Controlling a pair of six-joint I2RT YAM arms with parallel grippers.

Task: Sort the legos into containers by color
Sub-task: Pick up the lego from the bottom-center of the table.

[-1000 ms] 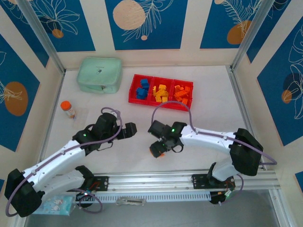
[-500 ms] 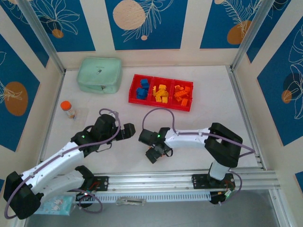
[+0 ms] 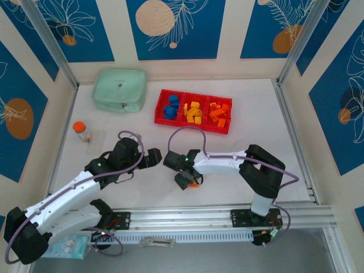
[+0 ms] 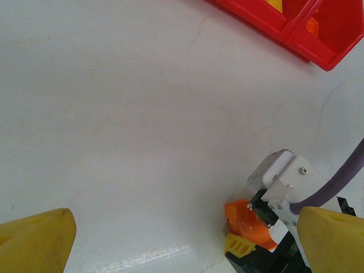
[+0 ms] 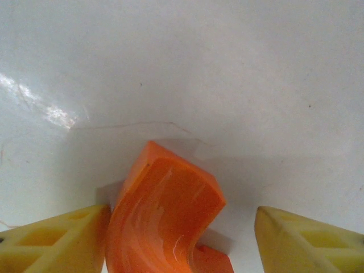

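Orange arch lego [image 5: 165, 219] outside red tray [image 3: 158, 114]

Open table [image 3: 256, 114] beside red tray [image 3: 192, 126]

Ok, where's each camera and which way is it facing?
Top external: above and behind the bases, looking down; left arm, right arm, red tray beyond.
Left wrist: left arm, facing the tray's corner; left tool fingertips at bottom corners.
Right wrist: right arm, facing down; right tool flanks the orange arch.
Shared: both wrist views show that arch.

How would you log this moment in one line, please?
left gripper: open, empty | right gripper: open, straddling orange arch | red tray: colors sorted
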